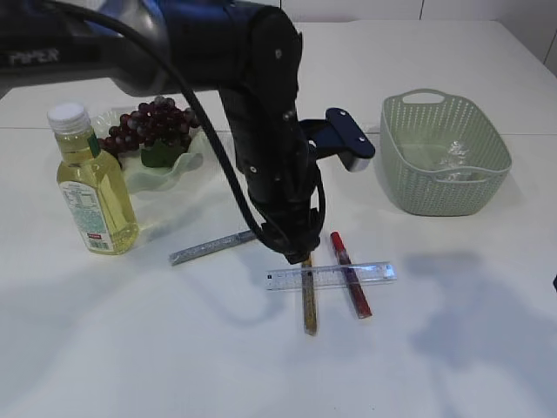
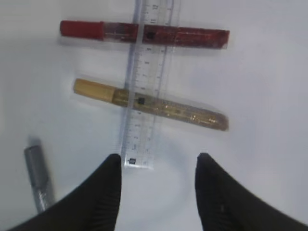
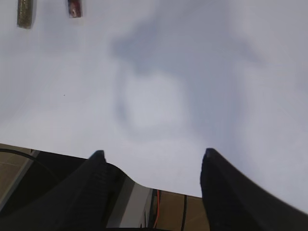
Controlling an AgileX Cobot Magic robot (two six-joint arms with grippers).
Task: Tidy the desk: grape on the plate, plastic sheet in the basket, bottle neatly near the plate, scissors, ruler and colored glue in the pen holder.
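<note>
We hold the left gripper (image 2: pixel 159 192) with jaws apart above the ruler (image 2: pixel 147 86); we should straddle its near end just ahead before closing.

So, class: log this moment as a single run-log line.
left gripper: open above ruler | right gripper: open, empty | grapes: on plate

The left arm (image 1: pixel 261 113) is glossy black with small screws, a grey link lettered "PIPER", a black cable looping along it, a blue-and-white wrist bracket (image 1: pixel 348 144), and ribbed black gripper fingers (image 2: pixel 108 192).
</note>
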